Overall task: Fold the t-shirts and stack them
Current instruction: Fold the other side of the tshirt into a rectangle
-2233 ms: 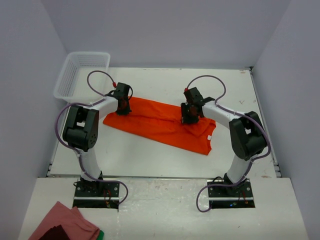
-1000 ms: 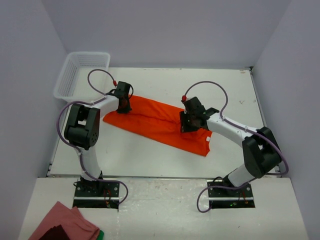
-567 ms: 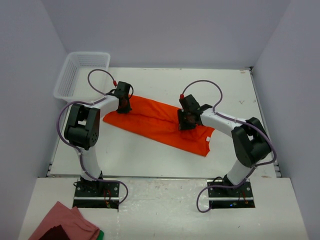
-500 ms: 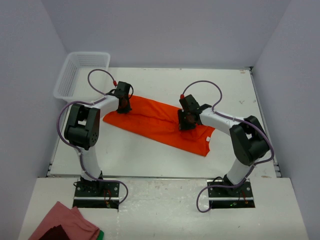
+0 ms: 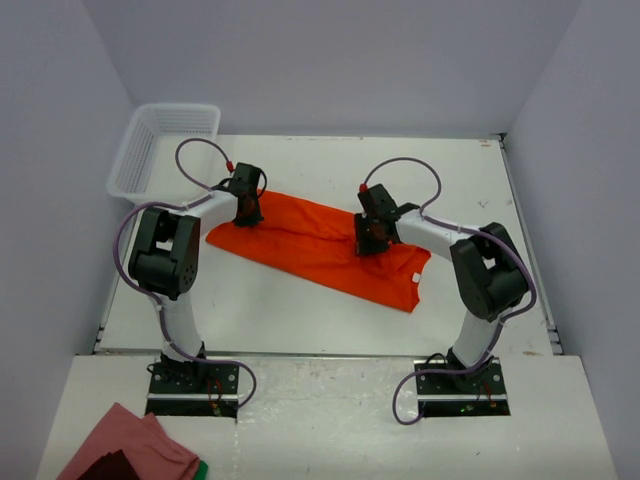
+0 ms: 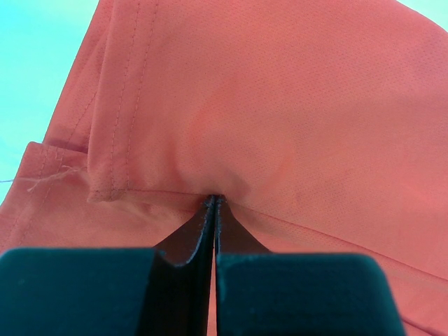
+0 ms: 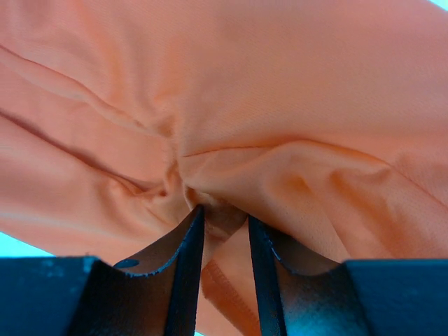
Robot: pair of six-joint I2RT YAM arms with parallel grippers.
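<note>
White basket, orange garment on the tabletop and a heap of cloth at the near corner

A white plastic mesh basket [image 5: 132, 158] sits at the far left corner of the white table [image 5: 290, 305], its inside not readable from above. Pale lavender walls [image 5: 330, 60] enclose the table on three sides. On the near ledge [image 5: 320, 410], bottom left, lies a crumpled pink fabric heap [image 5: 135, 442] with a dark patch [image 5: 113, 466] and a green scrap [image 5: 200, 468] at its edge.

Pale grey walls [image 5: 330, 60], white table [image 5: 270, 305], soft even light
</note>
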